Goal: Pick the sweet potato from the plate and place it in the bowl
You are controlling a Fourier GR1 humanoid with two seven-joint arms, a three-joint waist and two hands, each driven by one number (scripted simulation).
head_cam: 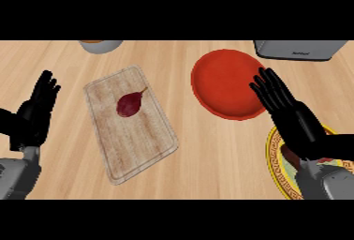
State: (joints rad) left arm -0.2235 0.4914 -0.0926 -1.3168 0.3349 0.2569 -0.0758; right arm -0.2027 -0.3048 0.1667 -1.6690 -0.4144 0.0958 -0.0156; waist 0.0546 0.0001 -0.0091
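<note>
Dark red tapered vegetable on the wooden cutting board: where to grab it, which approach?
Take the dark red tapered vegetable across its fat lower body, not the thin tail pointing up-right. It lies flat on the wooden cutting board, so come straight down from above, fingers spanning the short axis. The open left hand looks nearer.

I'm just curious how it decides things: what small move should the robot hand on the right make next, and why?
Probably draw the right robot hand back and down toward the plate. It is open, fingers straight, holding nothing, and the reddish sweet potato peeks out beneath it on the plate; the red bowl lies beyond.
</note>
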